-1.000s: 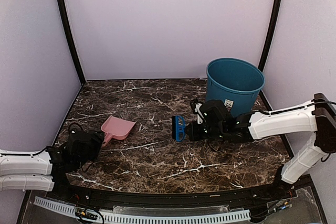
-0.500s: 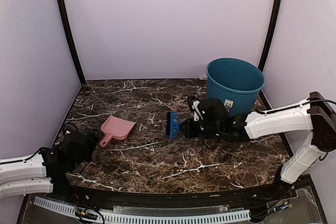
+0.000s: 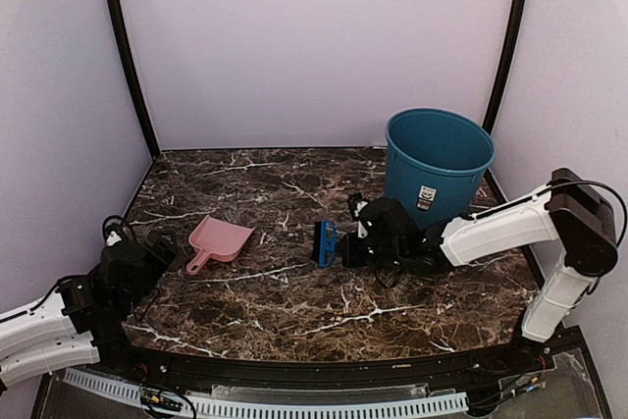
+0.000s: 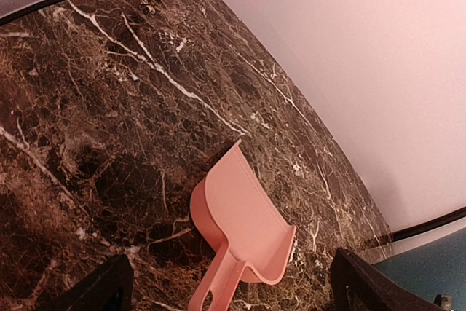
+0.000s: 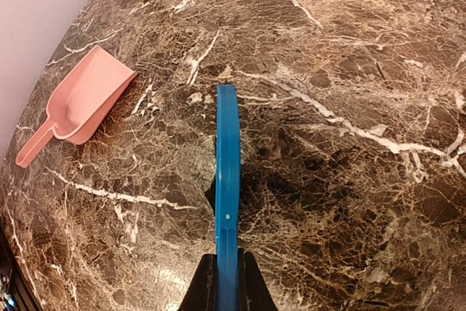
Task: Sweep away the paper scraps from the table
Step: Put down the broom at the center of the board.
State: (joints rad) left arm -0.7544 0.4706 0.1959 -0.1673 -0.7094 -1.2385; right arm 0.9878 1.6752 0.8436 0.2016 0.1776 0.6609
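1. Gripping blue brush (image 3: 325, 242) w/ right gripper (image 3: 340, 245), jaws narrow on its handle, approx ctr of table (image 3: 294, 301).
2. Empty left gripper (image 3: 157, 247): jaws wide, table's 8 o'clock edge.
3. Lying flat, pink dustpan (image 3: 224, 238), 9 o'clock of brush, apart from left gripper.
4. Upright teal bin (image 3: 439, 159), 2 o'clock.

Dustpan (image 3: 224, 238) on table (image 3: 294, 296), brush (image 3: 325, 242) right, bin (image 3: 438, 159) behind

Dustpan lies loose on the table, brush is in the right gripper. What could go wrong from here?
The right gripper pinches the brush by one end only, so it may pivot or slip. The right forearm lies close to the blue bin; a swing could knock it. The open left gripper sits near the dustpan and could nudge it.
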